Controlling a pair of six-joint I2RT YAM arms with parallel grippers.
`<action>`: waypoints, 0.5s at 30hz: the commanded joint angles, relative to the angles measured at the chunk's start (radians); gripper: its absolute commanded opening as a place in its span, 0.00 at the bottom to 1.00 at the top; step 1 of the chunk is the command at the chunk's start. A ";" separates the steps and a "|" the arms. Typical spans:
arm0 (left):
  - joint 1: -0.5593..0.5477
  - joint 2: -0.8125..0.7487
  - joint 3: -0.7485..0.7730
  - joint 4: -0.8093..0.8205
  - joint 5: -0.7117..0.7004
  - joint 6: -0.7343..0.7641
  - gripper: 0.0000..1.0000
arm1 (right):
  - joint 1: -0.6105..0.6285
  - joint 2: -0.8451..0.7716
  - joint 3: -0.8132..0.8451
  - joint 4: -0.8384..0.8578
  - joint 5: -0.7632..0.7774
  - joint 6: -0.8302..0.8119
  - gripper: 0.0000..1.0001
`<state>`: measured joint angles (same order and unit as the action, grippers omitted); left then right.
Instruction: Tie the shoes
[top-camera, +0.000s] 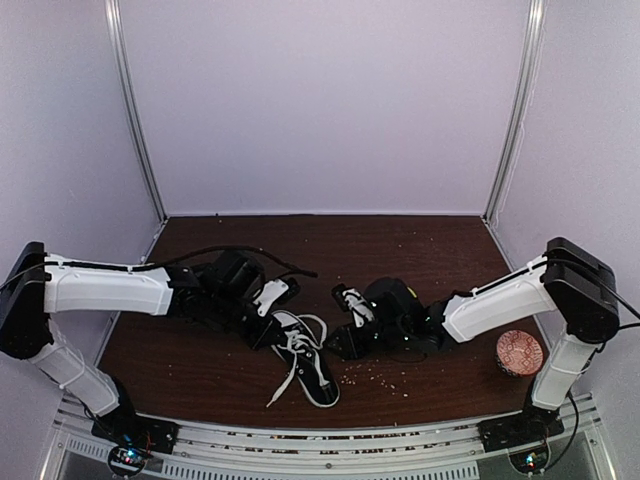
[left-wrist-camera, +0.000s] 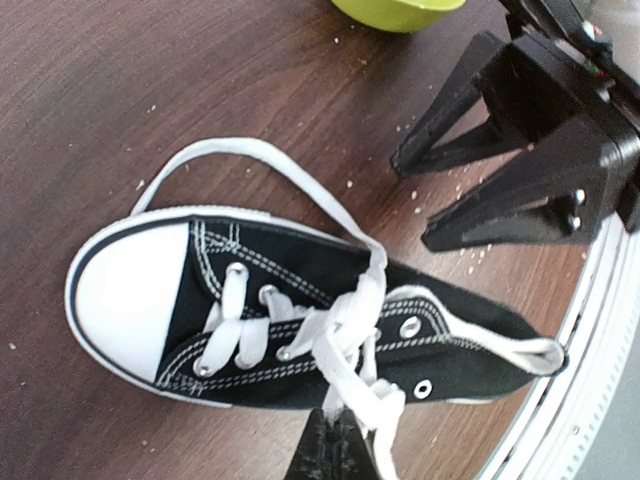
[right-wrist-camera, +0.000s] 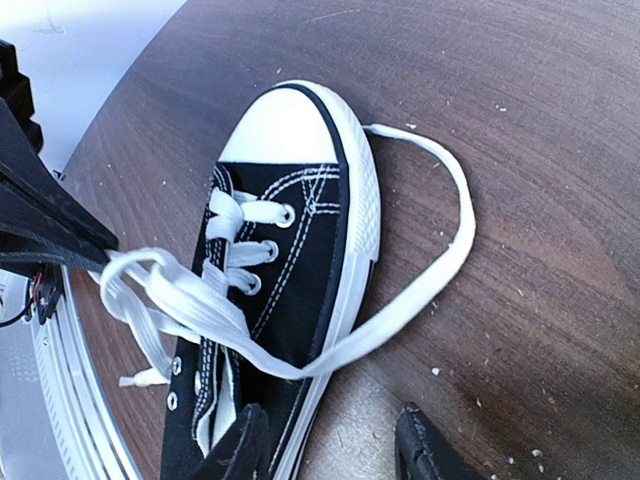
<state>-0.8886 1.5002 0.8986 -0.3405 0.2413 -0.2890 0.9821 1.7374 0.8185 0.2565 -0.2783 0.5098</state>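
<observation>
A black low-top sneaker with a white toe cap lies on the brown table between my two grippers. My left gripper is shut on a white lace bunched over the eyelets, at the shoe's side. In the top view the left gripper is at the shoe's left. My right gripper is open; its jaws are beside the shoe, holding nothing. A long lace loop lies on the table beside the toe. The right gripper also shows in the top view.
A reddish patterned bowl stands by the right arm's base. A yellow-green bowl rim shows at the top of the left wrist view. Crumbs are scattered on the table. A lace end trails toward the front rail.
</observation>
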 joint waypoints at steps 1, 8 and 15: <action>0.009 -0.047 0.046 -0.096 -0.048 0.114 0.00 | 0.000 -0.047 0.024 -0.039 0.010 -0.037 0.43; 0.011 -0.019 0.133 -0.199 -0.015 0.151 0.00 | 0.064 -0.070 0.078 -0.051 -0.009 -0.004 0.41; 0.011 0.002 0.159 -0.206 0.006 0.129 0.00 | 0.125 0.017 0.144 0.046 -0.001 0.108 0.37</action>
<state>-0.8867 1.4860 1.0344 -0.5285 0.2306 -0.1661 1.0840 1.7023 0.9127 0.2356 -0.2832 0.5507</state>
